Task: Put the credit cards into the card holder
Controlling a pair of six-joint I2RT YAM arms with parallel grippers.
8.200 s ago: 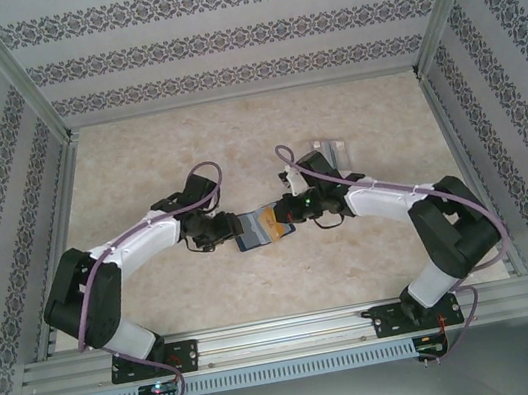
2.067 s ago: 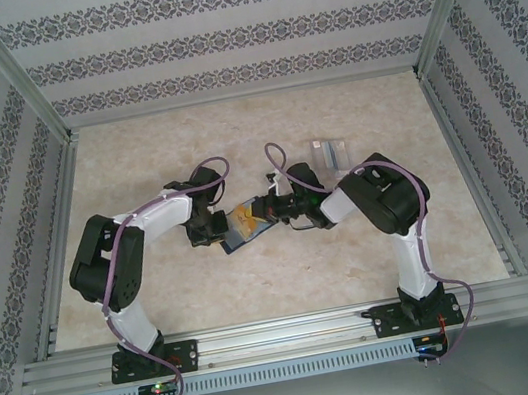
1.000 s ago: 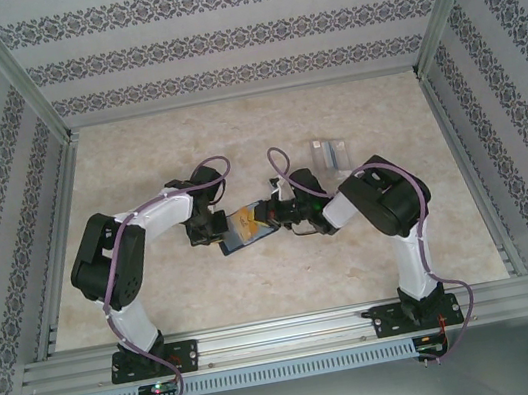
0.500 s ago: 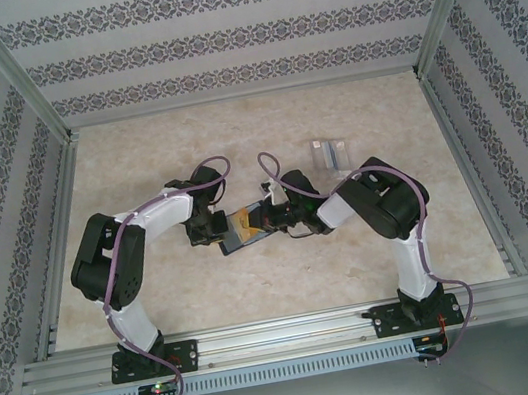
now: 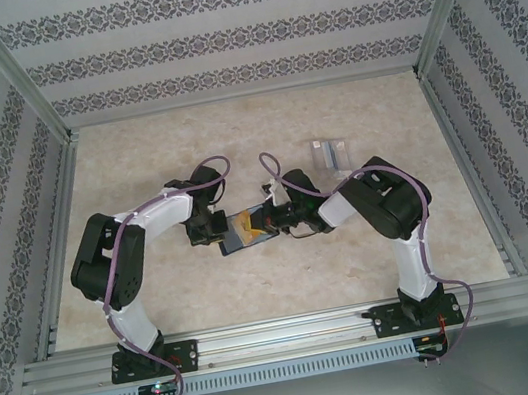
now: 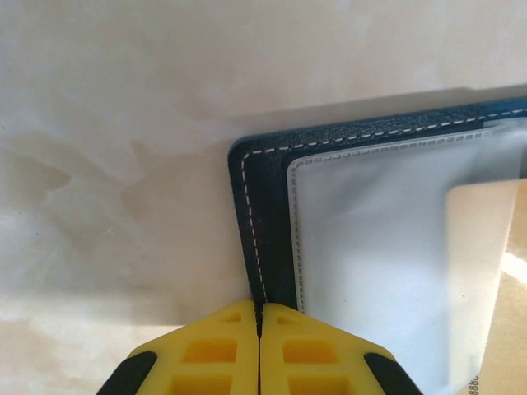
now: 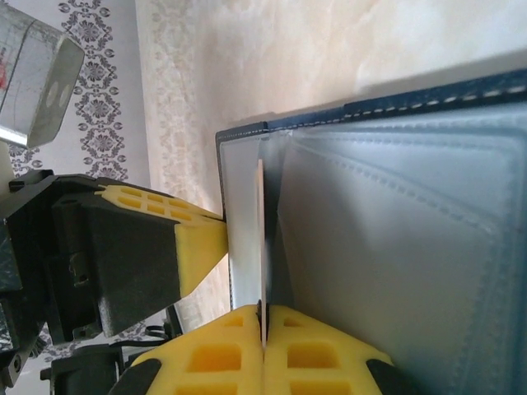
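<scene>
Entry: small dark navy folding card holder (image 6: 265, 214), pale grey-blue inside, open at mid-bench (image 5: 262, 127) between the arms. The left hand (image 6: 259, 319) is pressed together on the holder's stitched edge, steadying it. The right hand (image 7: 263, 322) pinches a thin orange-yellow plastic credit card (image 7: 261, 239) edge-on, its far end at a pocket mouth. Handling advice: keep the card in line with the slot, push slowly, and hold the left pinch firm so the holder cannot slide.
</scene>
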